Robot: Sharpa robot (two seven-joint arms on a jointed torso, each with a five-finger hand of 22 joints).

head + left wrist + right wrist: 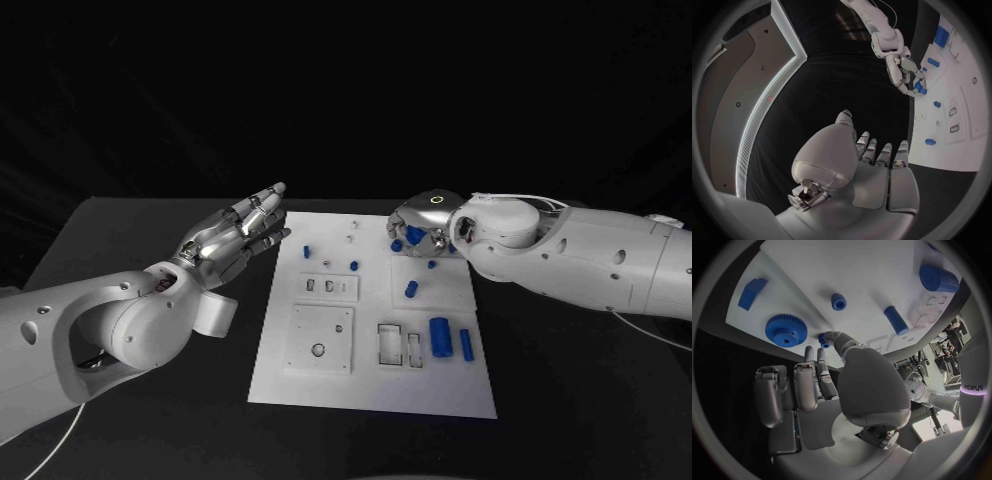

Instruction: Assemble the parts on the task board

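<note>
Right robot hand [826, 390]: fingertips pinching a small blue part [824, 339] above the task board's [368, 385] far edge, beside a blue gear [786, 330]. Left robot hand [231, 238]: fingers spread, empty, over the black tabletop [130, 230] beside the board.

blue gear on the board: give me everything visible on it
The blue gear is a flat toothed wheel, plastic-looking, with fine teeth all round its rim and a round hole in its hub. It lies flat on the white task board, near the edge by the right hand. That hand's fingertips are close beside it, at a smaller blue part; none plainly touches the gear.
</note>
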